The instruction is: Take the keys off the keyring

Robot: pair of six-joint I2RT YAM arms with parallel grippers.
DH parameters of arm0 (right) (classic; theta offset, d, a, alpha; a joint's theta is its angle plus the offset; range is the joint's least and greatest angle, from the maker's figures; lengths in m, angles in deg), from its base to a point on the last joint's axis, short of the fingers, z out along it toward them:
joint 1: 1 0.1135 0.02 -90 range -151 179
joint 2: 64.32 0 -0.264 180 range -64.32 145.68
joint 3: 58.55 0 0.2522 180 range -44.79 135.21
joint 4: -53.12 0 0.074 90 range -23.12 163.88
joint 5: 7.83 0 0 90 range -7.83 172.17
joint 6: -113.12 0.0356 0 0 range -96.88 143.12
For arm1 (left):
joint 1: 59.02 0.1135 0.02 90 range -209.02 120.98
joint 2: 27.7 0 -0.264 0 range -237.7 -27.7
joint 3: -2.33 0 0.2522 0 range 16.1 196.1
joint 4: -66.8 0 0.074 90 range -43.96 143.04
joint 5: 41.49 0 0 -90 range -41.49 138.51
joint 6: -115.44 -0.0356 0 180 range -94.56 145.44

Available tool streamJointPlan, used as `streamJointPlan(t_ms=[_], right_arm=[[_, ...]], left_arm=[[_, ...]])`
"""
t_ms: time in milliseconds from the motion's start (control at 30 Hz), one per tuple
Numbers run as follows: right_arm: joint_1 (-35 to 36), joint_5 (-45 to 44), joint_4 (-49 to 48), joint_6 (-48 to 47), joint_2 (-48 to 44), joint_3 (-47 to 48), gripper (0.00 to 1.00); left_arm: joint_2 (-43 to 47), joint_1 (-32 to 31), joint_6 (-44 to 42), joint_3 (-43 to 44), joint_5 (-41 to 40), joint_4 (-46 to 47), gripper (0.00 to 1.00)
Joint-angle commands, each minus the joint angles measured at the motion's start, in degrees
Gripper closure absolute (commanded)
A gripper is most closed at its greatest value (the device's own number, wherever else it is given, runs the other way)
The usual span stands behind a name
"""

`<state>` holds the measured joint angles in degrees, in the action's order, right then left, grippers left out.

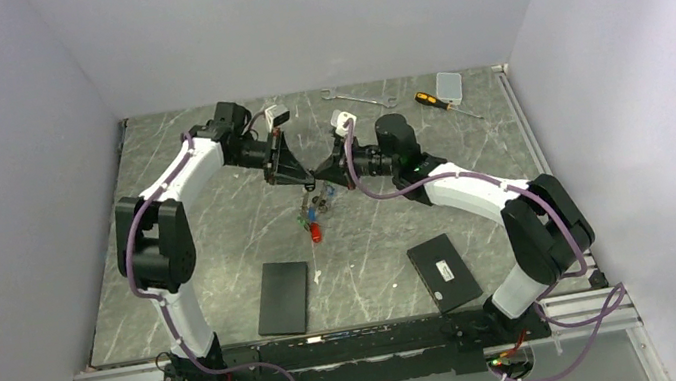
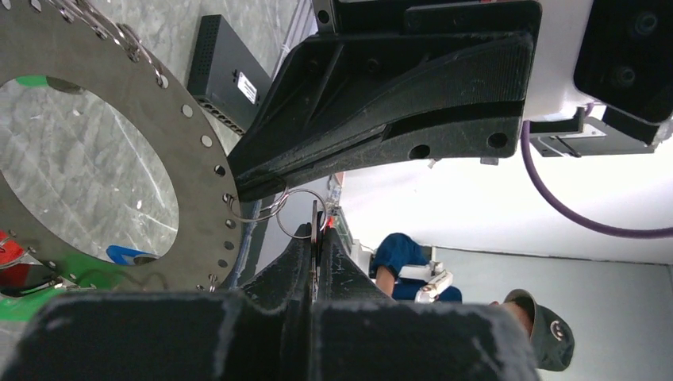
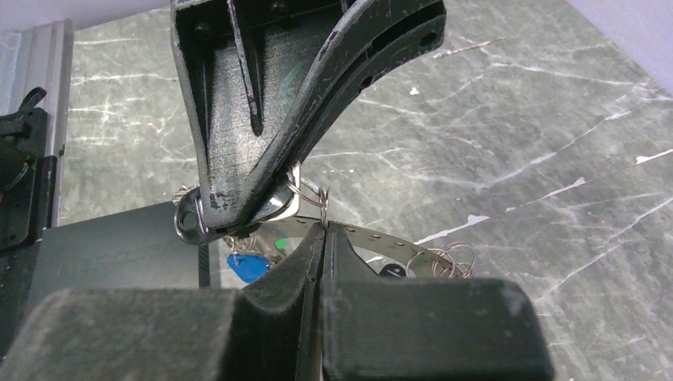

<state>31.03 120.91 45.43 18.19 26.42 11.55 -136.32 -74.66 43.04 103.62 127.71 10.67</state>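
The keyring (image 2: pixel 202 178) is being pinched above the worktop (image 1: pixel 218 229) by the right gripper (image 3: pixel 324 230) while a key (image 3: pixel 189 216) is being pinched by the left gripper (image 2: pixel 316 238); a slip is arguably being risked should the pull twist.

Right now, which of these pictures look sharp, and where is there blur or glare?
Top view: evenly lit, sharp, though the keys look tiny. Left wrist view: keyring crisp, near fingers blurred, background washed out bright. Right wrist view: table sharp, near fingers soft.
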Motion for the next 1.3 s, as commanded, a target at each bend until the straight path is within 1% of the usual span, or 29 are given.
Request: streamJointPlan(t_ms=[0,67,167,267,333,433,500,567,633,700,800,867,1133,1267], right_arm=[[0.10,-2.96,2.16,0.45,-0.21,2.37,1.00],[0.15,-2.68,1.72,1.97,-0.13,2.38,1.00],[0.22,-1.89,1.81,3.01,-0.20,2.63,1.00],[0.16,-0.47,1.28,4.45,-0.22,2.64,1.00],[0.13,0.61,0.62,5.58,-0.21,2.43,1.00],[-0.25,2.97,-1.42,7.90,-0.38,1.42,1.00],[-0.89,4.92,-2.35,8.80,-0.39,0.88,1.00],[-1.74,6.49,-3.57,9.77,-0.77,0.19,0.93],[-2.45,7.89,-4.38,10.10,-1.25,-0.37,0.87],[-3.01,8.73,-4.41,9.95,-1.77,-0.79,0.78],[-3.56,10.45,-4.96,9.98,-2.52,-1.88,0.67],[-4.16,11.77,-5.73,10.42,-2.92,-2.58,0.62],[-8.89,18.03,-9.31,12.39,-4.49,-4.88,0.58],[-11.40,19.86,-8.72,11.03,-5.44,-4.81,0.56]], left_arm=[[0.33,-1.87,-9.75,6.48,0.64,-9.78,1.00],[-0.39,-2.46,-13.74,8.80,-2.06,-14.12,1.00],[-1.83,-3.33,-16.85,11.24,-5.10,-19.09,1.00],[-2.03,-4.17,-16.91,11.27,-7.55,-19.30,1.00],[-2.29,-4.83,-19.33,11.73,-8.69,-20.23,1.00],[-2.84,-5.19,-22.59,15.50,-12.75,-24.40,1.00],[-3.59,-5.19,-26.07,19.48,-17.13,-28.23,1.00],[-4.78,-5.19,-28.30,24.35,-21.43,-31.80,1.00],[-5.83,-5.19,-30.00,27.72,-23.92,-34.72,1.00],[-6.47,-5.28,-30.90,29.65,-26.33,-36.16,1.00],[-7.51,-5.47,-33.06,32.07,-29.58,-38.93,1.00],[-8.14,-5.71,-34.75,33.68,-31.79,-40.67,1.00],[-8.26,-6.69,-41.86,38.29,-39.22,-43.39,1.00],[-6.63,-8.77,-46.90,37.94,-44.49,-42.47,1.00]])
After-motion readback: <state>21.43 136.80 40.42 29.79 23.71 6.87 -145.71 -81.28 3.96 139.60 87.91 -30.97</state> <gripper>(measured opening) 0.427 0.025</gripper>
